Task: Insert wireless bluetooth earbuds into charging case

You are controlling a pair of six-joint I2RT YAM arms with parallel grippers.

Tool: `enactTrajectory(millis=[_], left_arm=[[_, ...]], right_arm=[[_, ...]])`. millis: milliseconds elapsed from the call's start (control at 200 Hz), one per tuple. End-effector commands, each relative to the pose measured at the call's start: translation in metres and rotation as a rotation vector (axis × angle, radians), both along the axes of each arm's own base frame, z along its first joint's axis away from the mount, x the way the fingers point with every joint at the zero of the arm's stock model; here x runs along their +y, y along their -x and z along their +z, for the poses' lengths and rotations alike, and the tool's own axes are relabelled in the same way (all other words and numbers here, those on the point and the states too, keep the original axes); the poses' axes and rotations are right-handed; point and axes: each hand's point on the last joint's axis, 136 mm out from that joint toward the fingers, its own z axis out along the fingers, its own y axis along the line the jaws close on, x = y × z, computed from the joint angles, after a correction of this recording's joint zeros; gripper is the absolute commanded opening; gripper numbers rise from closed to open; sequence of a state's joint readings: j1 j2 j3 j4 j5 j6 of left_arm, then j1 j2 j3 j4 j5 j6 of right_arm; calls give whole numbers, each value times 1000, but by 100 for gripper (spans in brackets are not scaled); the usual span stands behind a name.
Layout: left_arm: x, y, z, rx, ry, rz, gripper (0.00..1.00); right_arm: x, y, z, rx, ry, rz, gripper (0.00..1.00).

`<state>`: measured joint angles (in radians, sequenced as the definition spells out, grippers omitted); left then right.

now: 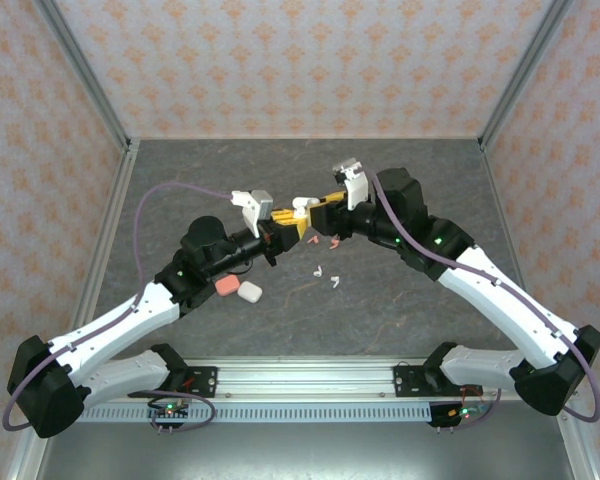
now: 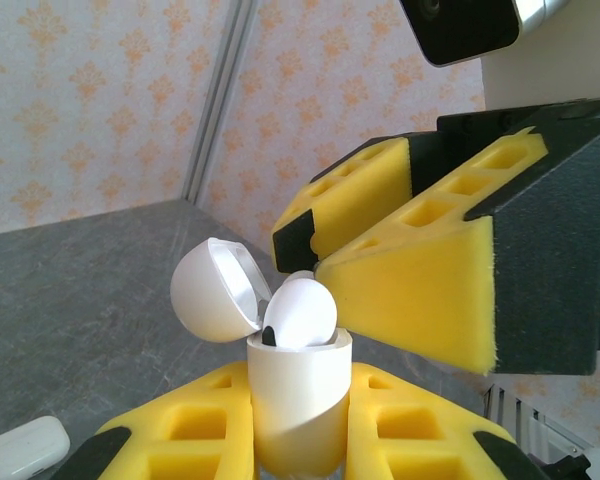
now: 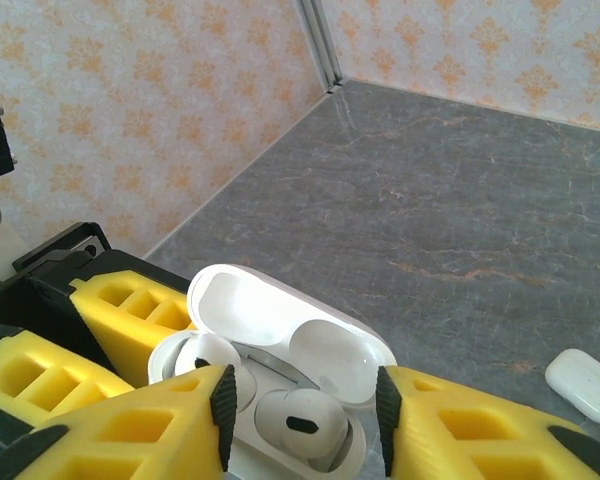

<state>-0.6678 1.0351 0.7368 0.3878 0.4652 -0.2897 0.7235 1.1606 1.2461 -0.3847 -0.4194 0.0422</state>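
The charging case (image 2: 298,405) is gripped upright by the left gripper (image 2: 300,440), whose yellow foam fingers (image 2: 230,385) are closed against both sides of its white body, so that it is held above the middle of the grey table (image 1: 180,180). Its lid (image 2: 215,290) is swung open and tilted back. From the right wrist camera two white seated earbuds (image 3: 300,425) are seen side by side in the wells of the case, rounded heads up. From the left wrist camera one of them is seen rising above the rim. The right gripper (image 3: 302,400) is held just over the open case with its jaws parted, one yellow finger on each side of the nearer seated earbud, and nothing is clasped between them. Whether its foam touches the case cannot be told. On the table, nearer the arm bases, two salmon-pink earbuds (image 1: 317,240) and two loose white earbuds (image 1: 327,274) are scattered close together. A pink case (image 1: 225,288) and a white spare case (image 1: 249,292) are laid side by side, closed, just beside the left arm's wrist and apart from the loose earbuds.
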Motion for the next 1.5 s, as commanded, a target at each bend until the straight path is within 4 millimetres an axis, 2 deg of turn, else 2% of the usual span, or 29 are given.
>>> enactTrajectory(millis=[0, 85, 300, 410, 525, 706, 906, 1211, 1376, 1471, 1496], left_arm=[[5, 2, 25, -73, 66, 16, 0], [5, 3, 25, -72, 69, 15, 0], [7, 5, 28, -81, 73, 16, 0], [7, 6, 30, -87, 78, 14, 0], [8, 7, 31, -90, 80, 13, 0], [7, 7, 30, -90, 78, 10, 0], [5, 6, 30, -89, 79, 6, 0], [4, 5, 27, -82, 70, 4, 0], [4, 5, 26, -79, 67, 4, 0], [4, 5, 26, -79, 65, 7, 0], [5, 4, 26, -78, 65, 8, 0]], right_arm=[[-1, 4, 18, -13, -15, 3, 49], [-6, 1, 26, -34, -11, -28, 55], [-18, -1, 49, -63, -62, -39, 77], [-20, -5, 45, 5, -126, -6, 89], [-13, -3, 32, 92, -157, 56, 100], [11, 12, 27, 186, -206, 229, 99], [21, 19, 28, 223, -229, 310, 99], [19, 26, 50, 132, -278, 346, 100], [16, 31, 53, 108, -278, 350, 99], [16, 30, 48, 106, -274, 345, 99], [12, 37, 56, 80, -284, 349, 99]])
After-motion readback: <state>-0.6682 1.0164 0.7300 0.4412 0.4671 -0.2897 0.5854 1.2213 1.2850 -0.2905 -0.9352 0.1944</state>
